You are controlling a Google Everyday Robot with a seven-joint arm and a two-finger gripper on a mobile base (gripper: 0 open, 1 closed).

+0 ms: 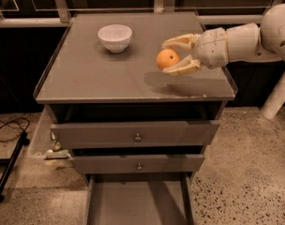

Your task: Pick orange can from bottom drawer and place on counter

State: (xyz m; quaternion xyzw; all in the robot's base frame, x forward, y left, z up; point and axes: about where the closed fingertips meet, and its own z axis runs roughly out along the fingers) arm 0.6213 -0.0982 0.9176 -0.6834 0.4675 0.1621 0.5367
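— One thing is held: the orange is clamped between the fingers (180, 41) of the gripper (169, 57), which reaches in from the table's (109, 78) right edge.
— And where is it to be set?
— Straight down: bare table lies beneath it, a shadow suggesting a gap. The white bowl (115, 36) is well apart, toward the back-left corner.

counts one orange, clasped by one gripper (166, 57) above the right of one counter (109, 78), and one white bowl (115, 37). counts three drawers: two upper drawers (100, 134), one round knob (138, 137) each, and one bottom drawer (138, 205).
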